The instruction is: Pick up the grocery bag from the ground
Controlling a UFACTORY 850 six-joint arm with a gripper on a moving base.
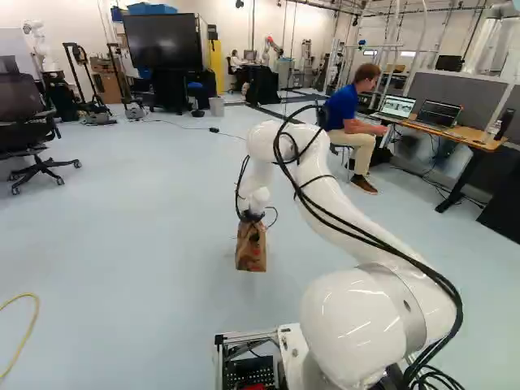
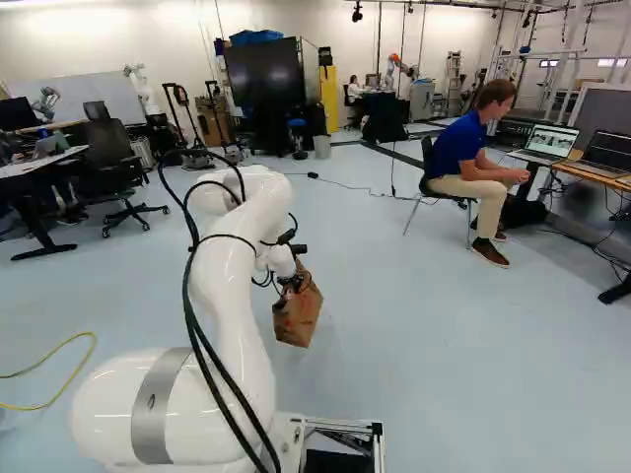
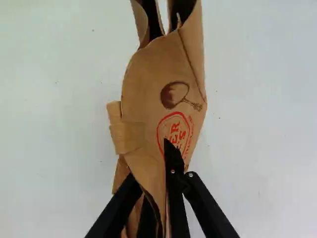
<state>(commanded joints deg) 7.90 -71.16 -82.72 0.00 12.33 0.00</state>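
Observation:
In the right base view my gripper [image 2: 292, 283] points down at the top of the brown paper grocery bag [image 2: 298, 317], which hangs tilted below it. The same bag [image 1: 251, 248] looks nearly upright in the left base view; whether its bottom touches the floor I cannot tell. Seen from the wrist, the gripper [image 3: 158, 171] is shut on the bag [image 3: 148, 94], pinching its creased paper. One finger lies over the printed side, and the other is partly hidden by the paper. The bag's folded upper edges stretch out ahead of the fingers.
A seated person is at a desk [image 1: 463, 134] with laptops, right of the arm. A yellow cable [image 2: 61, 360] lies on the floor to the left. An office chair [image 1: 32, 122], a large screen [image 1: 165, 41] and another robot [image 2: 143, 89] stand farther off.

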